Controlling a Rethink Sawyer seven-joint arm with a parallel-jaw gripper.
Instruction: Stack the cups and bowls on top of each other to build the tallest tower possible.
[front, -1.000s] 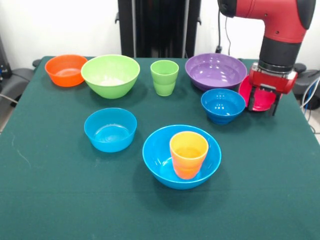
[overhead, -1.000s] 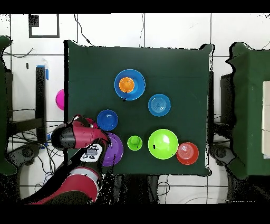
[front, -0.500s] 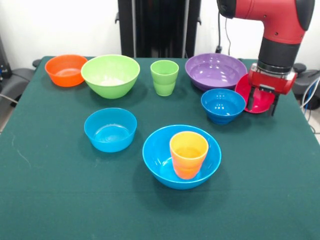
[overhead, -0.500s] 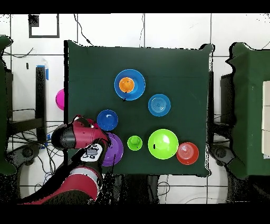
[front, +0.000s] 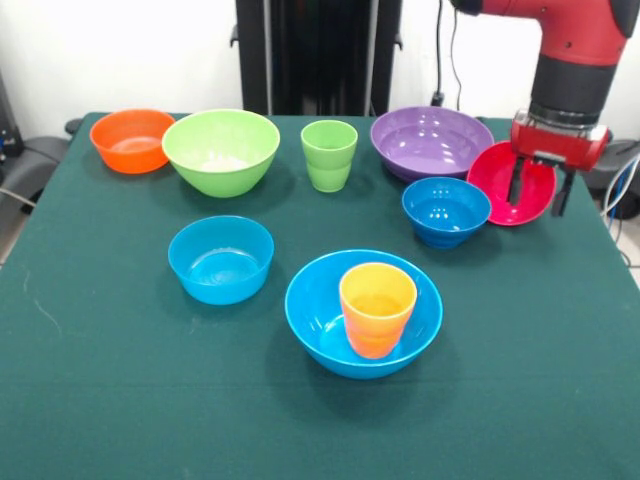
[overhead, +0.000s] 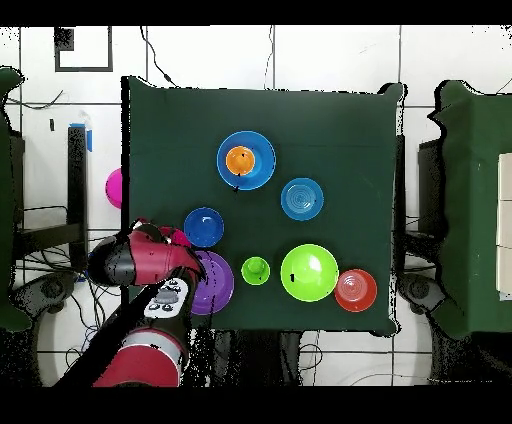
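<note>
Open hand straddles the tilted pink-red bowl's rim. Just beside it sit a small blue bowl (front: 446, 210) and the purple bowl (front: 431, 141).

The green surface (front: 120, 400) carries an orange bowl (front: 132, 140), lime bowl (front: 221, 151), green cup (front: 329, 155) and purple bowl (front: 431, 142) along the top; two small blue bowls (front: 221, 259) mid-frame; a large blue bowl (front: 325, 320) lower centre.

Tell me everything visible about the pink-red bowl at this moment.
The pink-red bowl is small, glossy and looks plastic. It is tilted steeply, its open inside facing the camera, with the gripper straddling its rim, one finger in front of the inside. It rests on the table, beside the small blue bowl and the purple bowl. Overhead, the arm partly hides it.
</note>
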